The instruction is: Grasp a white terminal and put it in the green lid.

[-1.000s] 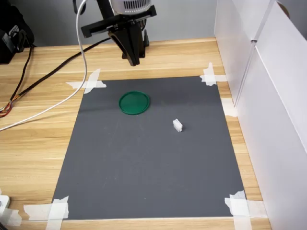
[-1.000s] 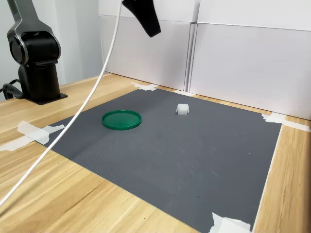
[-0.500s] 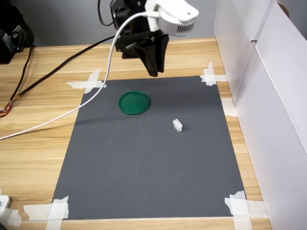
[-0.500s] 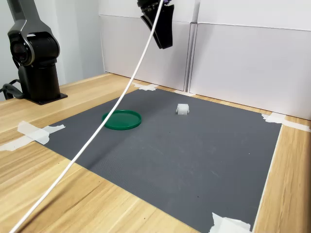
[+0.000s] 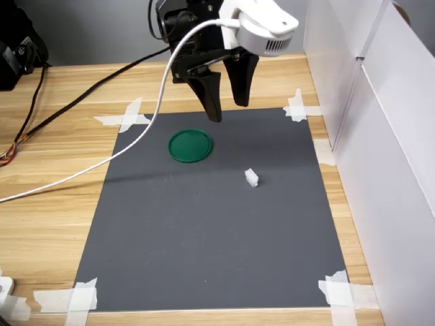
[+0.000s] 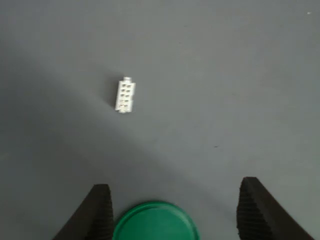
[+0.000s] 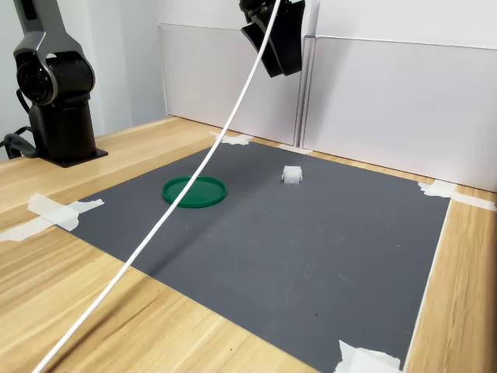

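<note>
A: Nearest item in the first exterior view?
B: The white terminal (image 5: 251,178), lying on the grey mat (image 5: 204,258), right of the green lid (image 5: 190,145) and apart from it.
A: And beyond?
B: The gripper (image 5: 228,112) hangs in the air above the mat's far edge, jaws spread wide with nothing between them. In the wrist view, terminal (image 6: 125,95) and lid (image 6: 155,221) lie separately.

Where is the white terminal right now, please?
In the first exterior view, the white terminal lies on the grey mat, apart from the green lid, toward that lid's lower right.
</note>
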Motion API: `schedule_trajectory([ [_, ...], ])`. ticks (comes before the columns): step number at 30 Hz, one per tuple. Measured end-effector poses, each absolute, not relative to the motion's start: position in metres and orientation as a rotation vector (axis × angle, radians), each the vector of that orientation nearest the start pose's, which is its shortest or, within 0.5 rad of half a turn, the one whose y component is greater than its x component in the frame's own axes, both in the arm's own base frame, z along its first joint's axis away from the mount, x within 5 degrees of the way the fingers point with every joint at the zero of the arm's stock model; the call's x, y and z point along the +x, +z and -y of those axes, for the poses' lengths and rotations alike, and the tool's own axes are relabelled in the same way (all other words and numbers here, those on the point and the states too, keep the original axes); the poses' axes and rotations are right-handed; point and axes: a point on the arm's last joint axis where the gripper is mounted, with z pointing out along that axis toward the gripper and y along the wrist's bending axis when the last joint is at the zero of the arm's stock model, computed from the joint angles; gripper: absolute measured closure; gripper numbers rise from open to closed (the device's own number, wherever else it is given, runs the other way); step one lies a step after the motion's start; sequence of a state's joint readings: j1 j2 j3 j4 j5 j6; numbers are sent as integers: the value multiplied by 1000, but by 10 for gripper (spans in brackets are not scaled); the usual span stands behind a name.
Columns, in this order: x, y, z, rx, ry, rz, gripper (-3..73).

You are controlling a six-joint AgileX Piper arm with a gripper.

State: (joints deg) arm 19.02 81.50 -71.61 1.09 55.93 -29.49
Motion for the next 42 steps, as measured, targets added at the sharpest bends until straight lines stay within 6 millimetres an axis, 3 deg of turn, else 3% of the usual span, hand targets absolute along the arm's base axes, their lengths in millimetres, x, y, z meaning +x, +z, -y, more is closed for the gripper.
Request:
schedule_trajectory([
  [7,287,324,-106,-1096,59,-2497,80],
  [16,301,296,-111,-1211,69,-2573,80],
  [30,312,271,-134,-1323,35,-2547,80],
  [42,327,243,-138,-1347,-5,-2578,80],
])
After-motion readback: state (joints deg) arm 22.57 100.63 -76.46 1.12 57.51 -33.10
